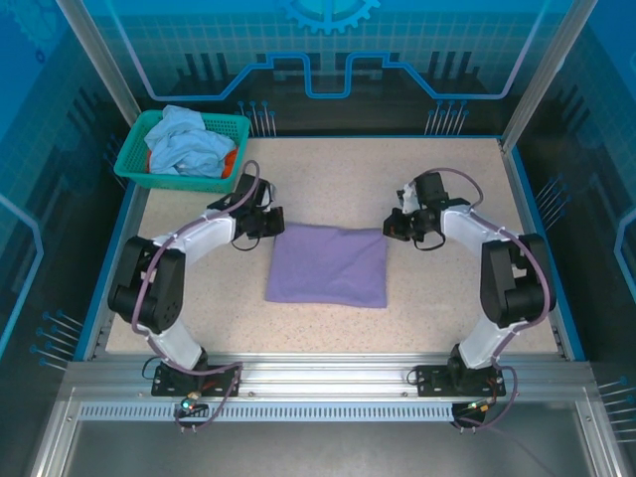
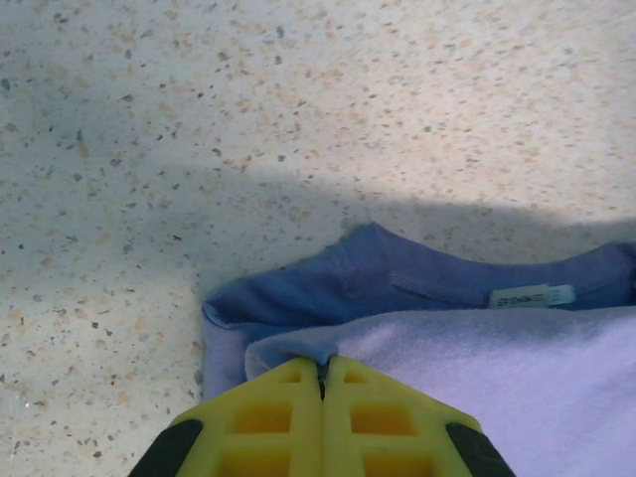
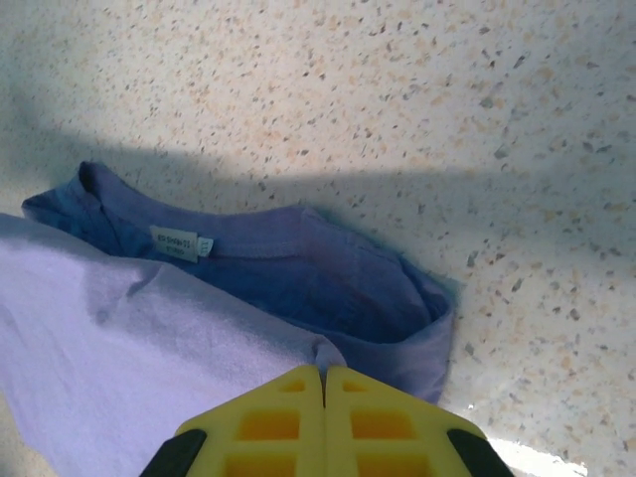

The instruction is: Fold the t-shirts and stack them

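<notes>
A lavender-purple t-shirt (image 1: 328, 263) lies folded into a rectangle in the middle of the table. My left gripper (image 1: 273, 225) sits at its far left corner, and my right gripper (image 1: 391, 230) at its far right corner. In the left wrist view the yellow jaws of the left gripper (image 2: 323, 364) are shut on a pinched fold of the top layer of the shirt (image 2: 497, 383), with the collar label (image 2: 532, 296) beyond. In the right wrist view the right gripper (image 3: 324, 374) is likewise shut on the shirt's (image 3: 139, 338) edge near the collar label (image 3: 181, 243).
A teal mesh basket (image 1: 174, 182) stands at the table's far left corner, holding a crumpled light-blue t-shirt (image 1: 189, 139) with a bit of an orange one (image 1: 231, 164) beneath. Speckled tabletop (image 1: 447, 288) surrounds the folded shirt, and blue rails edge the table.
</notes>
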Tool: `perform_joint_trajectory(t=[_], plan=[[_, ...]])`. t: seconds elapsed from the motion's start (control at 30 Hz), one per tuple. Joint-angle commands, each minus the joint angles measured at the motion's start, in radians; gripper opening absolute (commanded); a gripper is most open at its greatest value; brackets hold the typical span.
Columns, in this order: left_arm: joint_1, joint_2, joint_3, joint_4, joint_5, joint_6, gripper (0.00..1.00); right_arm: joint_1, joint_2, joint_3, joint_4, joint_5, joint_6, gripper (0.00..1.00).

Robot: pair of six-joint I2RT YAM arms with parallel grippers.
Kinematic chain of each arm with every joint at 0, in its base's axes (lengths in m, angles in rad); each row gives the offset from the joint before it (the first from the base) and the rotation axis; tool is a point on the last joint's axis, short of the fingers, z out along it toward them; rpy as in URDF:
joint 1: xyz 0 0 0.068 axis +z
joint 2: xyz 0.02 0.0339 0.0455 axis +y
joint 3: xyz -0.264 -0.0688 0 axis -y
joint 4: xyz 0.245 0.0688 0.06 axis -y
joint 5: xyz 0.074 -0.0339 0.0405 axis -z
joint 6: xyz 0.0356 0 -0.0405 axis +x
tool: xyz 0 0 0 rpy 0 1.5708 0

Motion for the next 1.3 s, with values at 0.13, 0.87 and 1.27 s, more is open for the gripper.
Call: perform_joint_trajectory(t=[0.13,0.87,1.27], plan=[[0.034,0.132,0.132,-0.171,-0.146,-0.094,0.03,-0.047,0.160,0.114,-0.062,0.016,0.074,0.14],[-0.186,-0.007,0.179,-0.139,-0.081,-0.242,0.23,0.162,0.030,0.087,0.119,-0.081,0.273,0.11],[-0.030,0.302,0.150,-0.137,-0.153,-0.293,0.25,0.059,0.401,0.229,0.126,-0.164,0.309,0.21]])
